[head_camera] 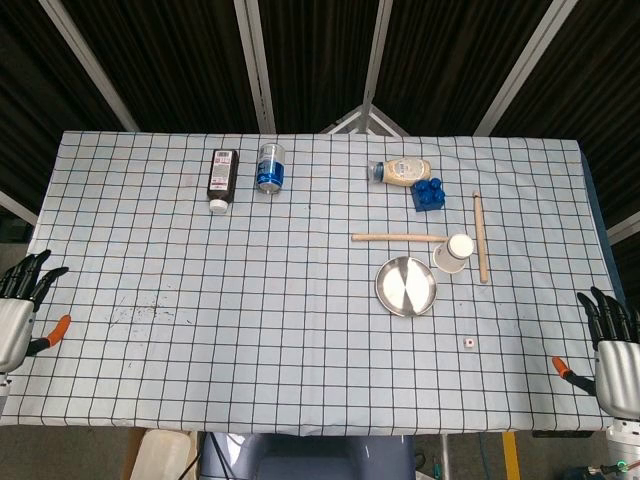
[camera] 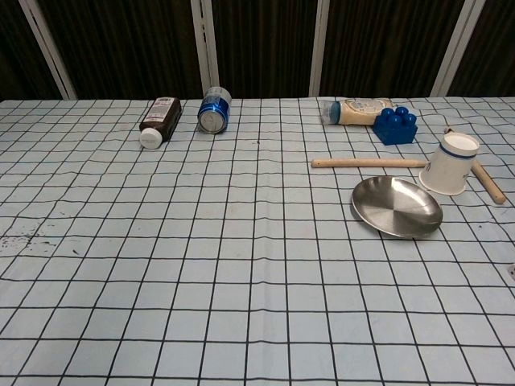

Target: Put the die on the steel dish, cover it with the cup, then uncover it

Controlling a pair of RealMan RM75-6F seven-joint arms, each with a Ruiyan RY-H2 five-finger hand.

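A small white die [head_camera: 468, 343] lies on the checked cloth, below and right of the round steel dish [head_camera: 405, 286]. The same dish [camera: 397, 207] shows at the right in the chest view; the die is only partly seen there. A white paper cup [head_camera: 454, 252] stands upside down just up and right of the dish, its base toward the camera [camera: 449, 164]. My left hand [head_camera: 22, 300] rests at the table's left edge, fingers apart, holding nothing. At the right edge my right hand [head_camera: 612, 345] is likewise open and empty, right of the die.
Two wooden sticks [head_camera: 398, 237] [head_camera: 479, 236] lie by the cup. A blue block [head_camera: 429, 194] and a squeeze bottle [head_camera: 400, 171] sit behind them. A dark bottle [head_camera: 221, 179] and a blue can [head_camera: 270, 167] lie at the back left.
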